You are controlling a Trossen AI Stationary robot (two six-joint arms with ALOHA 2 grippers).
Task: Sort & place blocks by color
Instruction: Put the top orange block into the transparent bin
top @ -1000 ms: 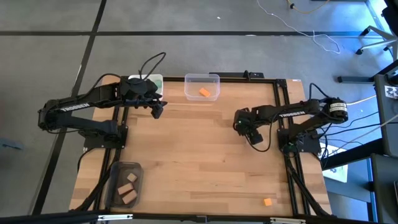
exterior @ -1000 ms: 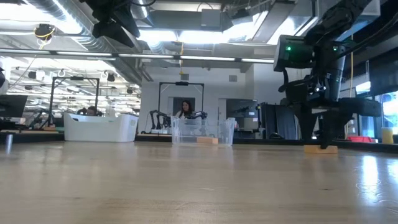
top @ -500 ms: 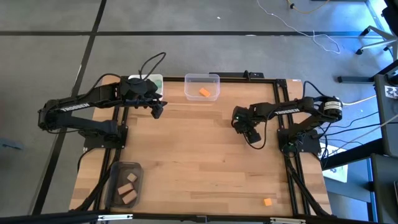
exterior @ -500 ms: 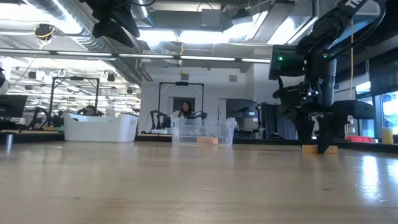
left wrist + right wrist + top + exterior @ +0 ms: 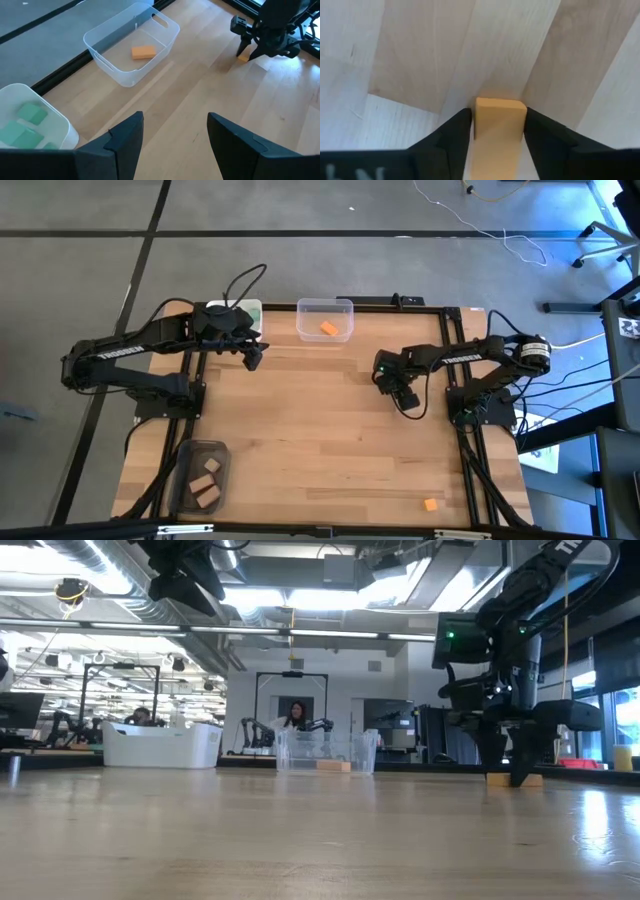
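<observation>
An orange block (image 5: 499, 125) lies on the wooden table near its right side, also seen in the low view (image 5: 529, 780). My right gripper (image 5: 497, 117) points straight down over it (image 5: 408, 402), its fingers shut on the block's two sides. A second orange block (image 5: 430, 505) lies alone near the front right corner, flat on the table. My left gripper (image 5: 175, 125) hangs open above the far left of the table (image 5: 253, 360), holding nothing. My right gripper pinches the orange block between its two fingers, one on each of two opposite sides (image 5: 474, 120). The fingers come from above, pointing down. The block rests flat on the table (image 5: 529, 780).
A clear bin (image 5: 300, 320) at the far edge holds one orange block (image 5: 328, 329). A white bin (image 5: 50, 107) at the far left holds green blocks (image 5: 27, 112). A dark grey bin (image 5: 185, 450) at the near left holds tan blocks (image 5: 208, 480). The table's middle is bare wood.
My right gripper has sunk a little, settling down over the orange block, which has stayed where it lay on the table.
</observation>
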